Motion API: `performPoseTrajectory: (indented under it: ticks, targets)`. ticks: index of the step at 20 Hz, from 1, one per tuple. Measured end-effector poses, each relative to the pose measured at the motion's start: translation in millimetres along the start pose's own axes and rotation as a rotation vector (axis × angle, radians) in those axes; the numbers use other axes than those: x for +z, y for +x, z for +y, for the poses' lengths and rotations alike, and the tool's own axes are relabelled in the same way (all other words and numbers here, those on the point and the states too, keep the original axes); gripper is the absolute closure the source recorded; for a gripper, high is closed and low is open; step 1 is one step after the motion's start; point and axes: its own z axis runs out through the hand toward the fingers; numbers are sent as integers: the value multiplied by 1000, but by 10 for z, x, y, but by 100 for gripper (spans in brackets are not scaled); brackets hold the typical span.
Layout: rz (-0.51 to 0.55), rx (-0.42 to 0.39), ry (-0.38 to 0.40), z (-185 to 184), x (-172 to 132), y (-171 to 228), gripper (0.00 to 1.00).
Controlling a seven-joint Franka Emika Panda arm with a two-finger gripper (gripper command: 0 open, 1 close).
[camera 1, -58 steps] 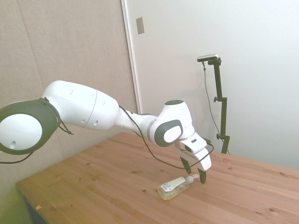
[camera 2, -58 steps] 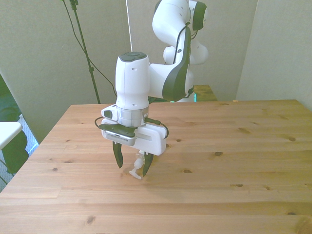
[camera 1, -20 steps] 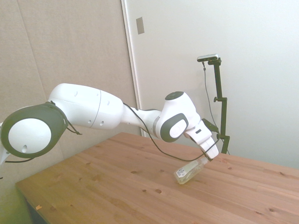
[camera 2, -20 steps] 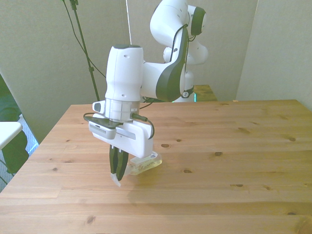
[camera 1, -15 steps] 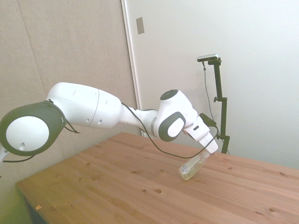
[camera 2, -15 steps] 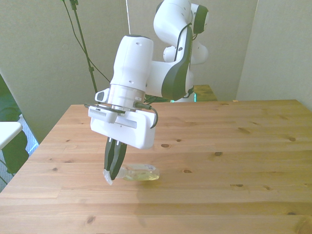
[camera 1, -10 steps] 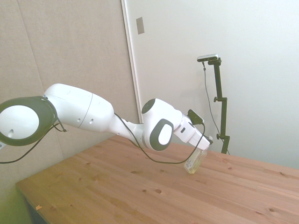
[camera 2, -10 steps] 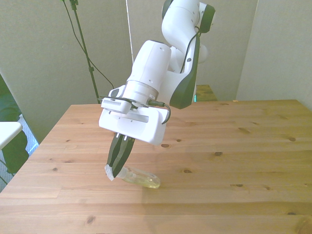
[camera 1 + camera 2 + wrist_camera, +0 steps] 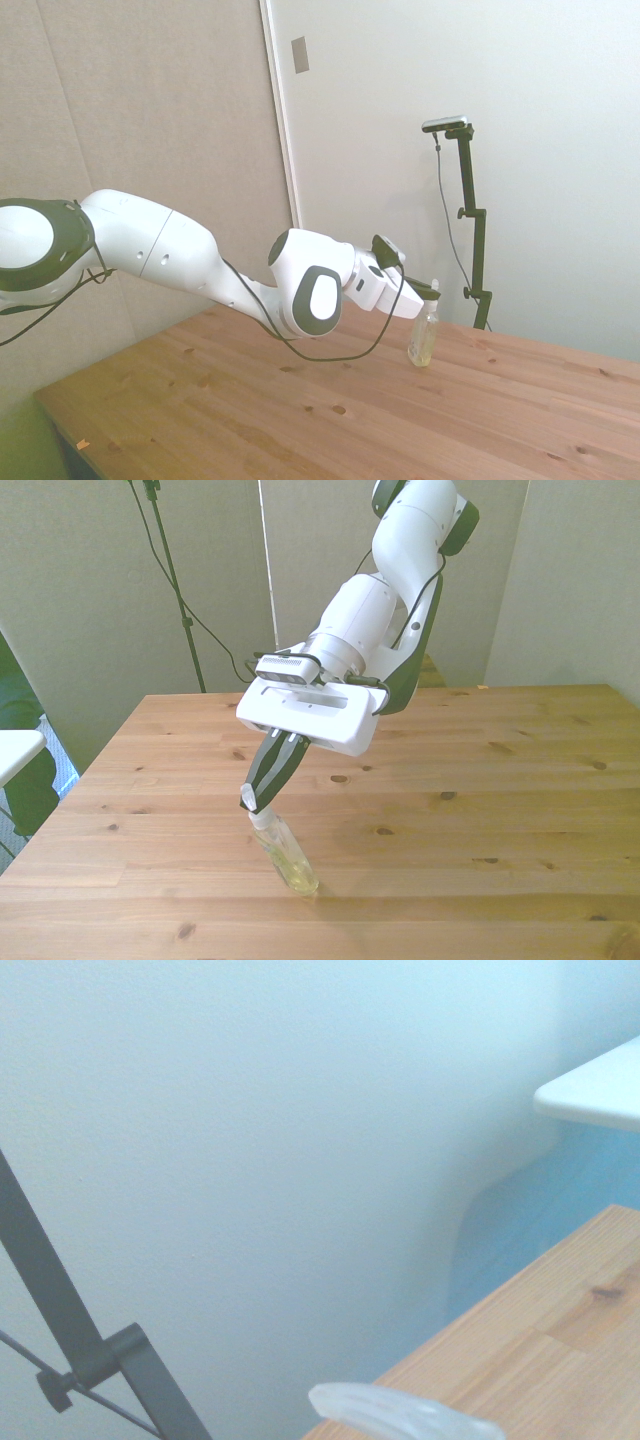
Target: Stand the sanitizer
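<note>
Seen from the side view, the sanitizer is positioned upright on the wooden table, toward the table's far side, with its base resting on the boards. Pale yellow-green liquid is visible in the lower part of the clear bottle. The white pump top is enclosed by the gripper, which is extended nearly level from the white arm. The fingers are drawn narrowly together on the pump top. A black cable is looped beneath the wrist, hanging above the table surface.

From the front view, the sanitizer is shown leaning, with its base on the table nearer the camera and its top toward the gripper. The bottle is located toward the front view's left, near the table's near edge. The dark fingers are closed down onto the white pump top, and almost no gap is left between them. The white gripper body is angled downward from the arm. Whether the bottle is truly vertical cannot be settled, as the two views differ.

At the wrist view, a blurred clear part of the sanitizer is seen against a pale wall, beside a corner of the table.
</note>
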Motion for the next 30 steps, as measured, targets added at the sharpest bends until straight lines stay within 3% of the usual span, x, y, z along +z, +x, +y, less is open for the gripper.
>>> performPoseTrajectory:
  ticks: [2,3,26,30]
  targets:
    - [18,-8,9,32,-38,-42,100]
    - [26,-10,11,43,-54,-59,0]
    - [-11,-73,-64,6,-107,-363,0]
    - [-85,-91,-147,-76,-161,-386,0]
